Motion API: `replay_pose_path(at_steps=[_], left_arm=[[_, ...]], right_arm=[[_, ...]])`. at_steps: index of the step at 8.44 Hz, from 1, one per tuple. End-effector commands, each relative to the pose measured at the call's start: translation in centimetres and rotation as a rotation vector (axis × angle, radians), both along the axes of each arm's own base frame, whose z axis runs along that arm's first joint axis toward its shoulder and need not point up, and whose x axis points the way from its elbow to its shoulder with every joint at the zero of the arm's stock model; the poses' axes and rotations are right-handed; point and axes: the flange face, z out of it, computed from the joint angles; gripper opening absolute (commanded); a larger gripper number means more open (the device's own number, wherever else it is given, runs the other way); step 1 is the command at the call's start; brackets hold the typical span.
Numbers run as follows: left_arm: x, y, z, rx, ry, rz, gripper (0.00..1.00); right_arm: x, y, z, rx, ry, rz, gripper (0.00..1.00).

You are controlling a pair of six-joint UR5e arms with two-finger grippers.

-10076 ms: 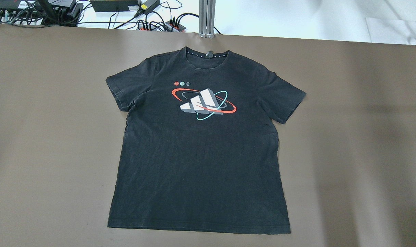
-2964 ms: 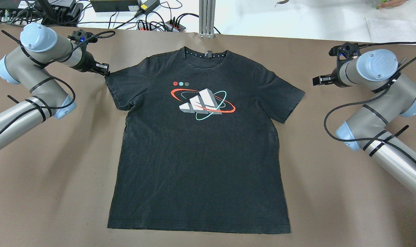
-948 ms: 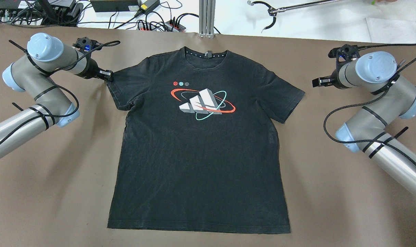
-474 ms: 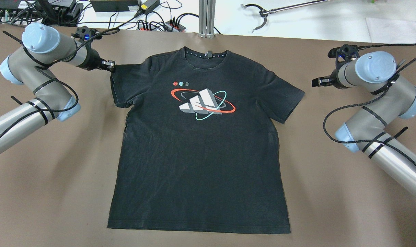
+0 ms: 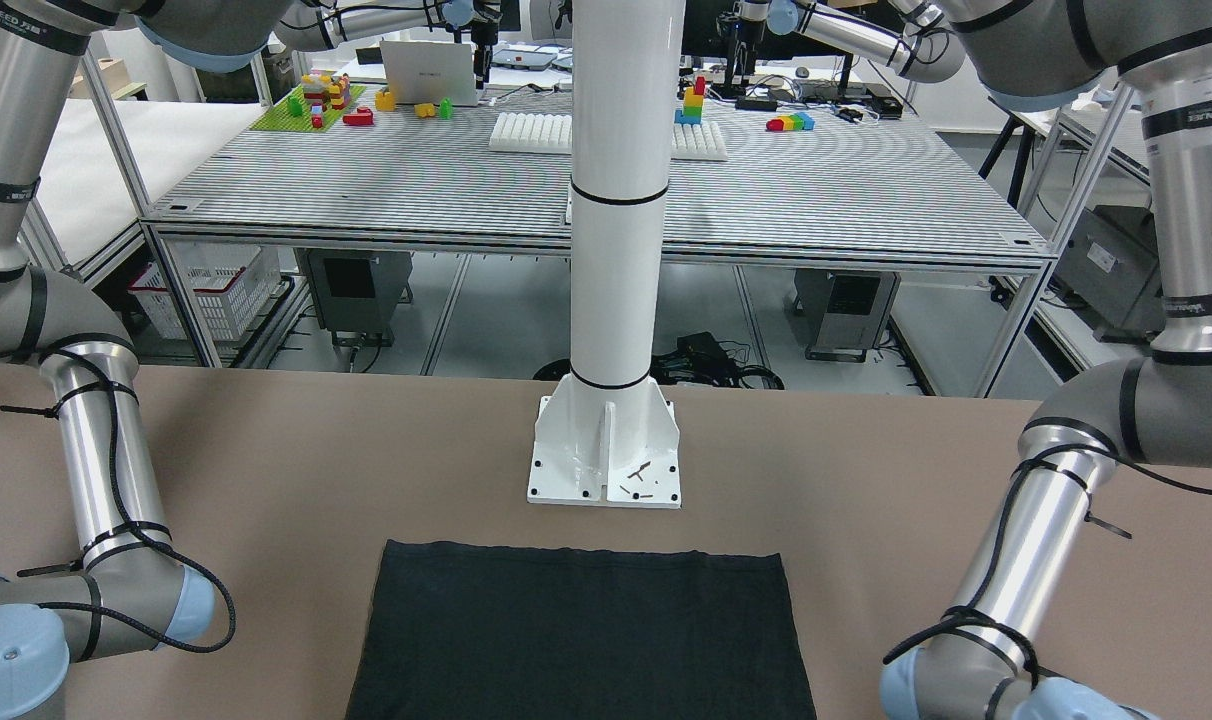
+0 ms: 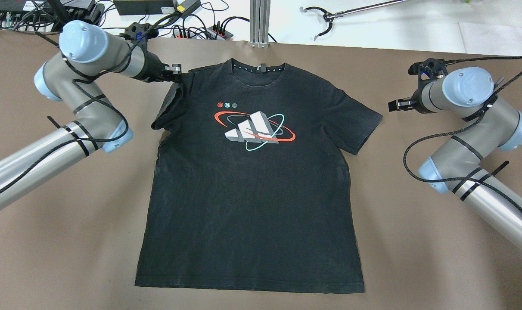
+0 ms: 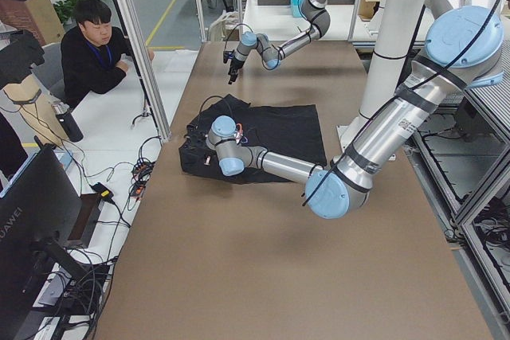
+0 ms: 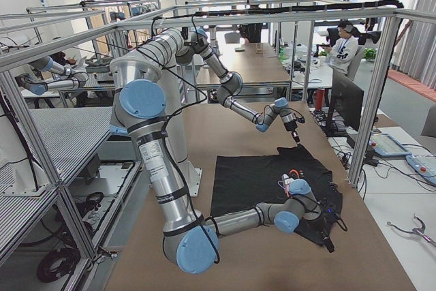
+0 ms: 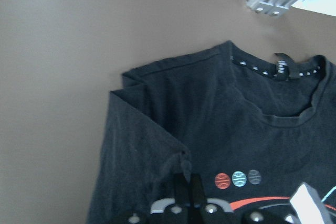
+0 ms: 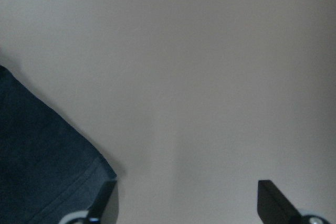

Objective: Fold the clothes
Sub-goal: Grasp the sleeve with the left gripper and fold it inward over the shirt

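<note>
Left of the collar (image 6: pixel 259 73), my left claw (image 6: pixel 178 74) clenches the sleeve (image 6: pixel 166 107) of the clothes (image 6: pixel 252 193), spread on the desk (image 6: pixel 71 241); I would fold inward, low and taut. Right of the collar, my right claw (image 6: pixel 391 105) hangs released.

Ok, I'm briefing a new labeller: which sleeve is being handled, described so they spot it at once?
A black T-shirt lies print-up on the brown table. The sleeve on the robot's left is pinched by the left gripper and bunched inward; the other sleeve lies flat.
</note>
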Motion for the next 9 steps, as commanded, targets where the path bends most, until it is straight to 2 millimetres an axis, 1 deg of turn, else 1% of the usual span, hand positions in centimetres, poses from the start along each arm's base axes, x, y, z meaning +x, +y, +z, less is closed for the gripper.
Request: replay_pose_path(at_steps=[1, 2, 3, 4, 5, 6, 7, 8, 9], left_arm=[[9.2, 2.9, -7.9, -0.036, 0.006, -0.051, 0.00], [11.6, 4.0, -9.3, -0.046, 0.003, -0.052, 0.00], [13.9, 5.2, -9.0, -0.035, -0.023, -0.083, 0.00], [14.9, 5.4, -7.8, -0.032, -0.053, -0.087, 0.00], [15.2, 5.3, -7.2, -0.034, -0.063, -0.084, 0.29], [15.1, 5.2, -7.2, -0.032, -0.062, -0.085, 0.69], [14.9, 5.4, -7.9, -0.028, -0.043, -0.087, 0.94], [14.2, 5.4, -9.6, -0.019, -0.017, -0.097, 0.95], [14.1, 5.5, -9.9, -0.018, -0.008, -0.096, 0.95]], right_arm=[[-0.1, 0.1, 0.1, -0.001, 0.000, -0.002, 0.93], [-0.2, 0.2, 0.1, -0.001, 0.000, -0.004, 0.93], [-0.3, 0.2, 0.2, -0.002, 0.002, -0.005, 0.93], [-0.4, 0.2, 0.3, -0.003, 0.003, -0.006, 0.94], [-0.4, 0.2, 0.3, -0.002, 0.003, -0.007, 0.94], [-0.4, 0.2, 0.3, -0.002, 0.003, -0.007, 0.94], [-0.6, 0.2, 0.1, -0.001, 0.001, -0.007, 0.94], [-0.8, 0.1, -0.3, -0.001, -0.004, -0.005, 0.93], [-1.3, 0.1, -0.6, -0.033, -0.035, 0.032, 0.93]])
